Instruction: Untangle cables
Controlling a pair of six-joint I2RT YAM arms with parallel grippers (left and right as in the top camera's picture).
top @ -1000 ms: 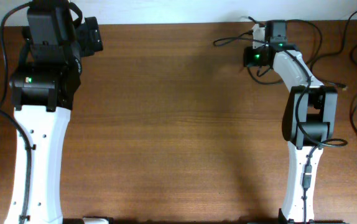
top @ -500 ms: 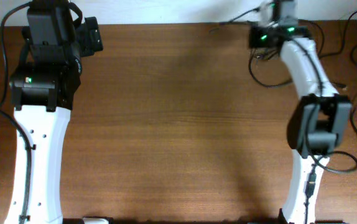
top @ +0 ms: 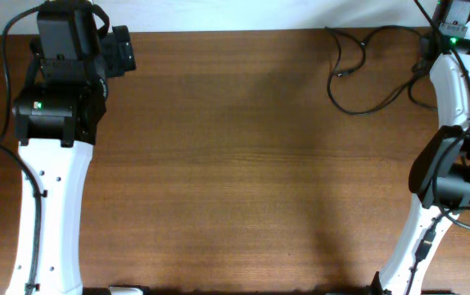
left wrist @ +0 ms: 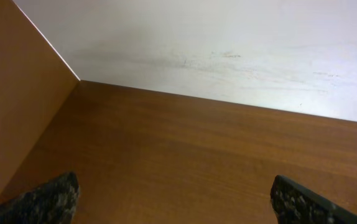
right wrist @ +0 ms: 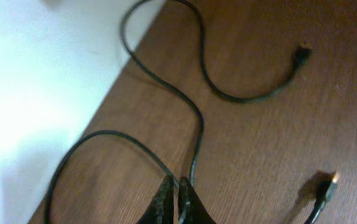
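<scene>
Presently: right pincer (right wrist: 178,198), clenched on one strand of the cables (right wrist: 198,127), far right corner of surface (top: 235,164); loose loops lie just beside. Left pincer (left wrist: 175,198), released, empty, far left. Handling: draw slowly, keep strand low, watch crossings for tightening.

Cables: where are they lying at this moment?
In the overhead view the cables loop over the far right corner of the table, near its back edge, one strand pinched by the shut right gripper.
</scene>
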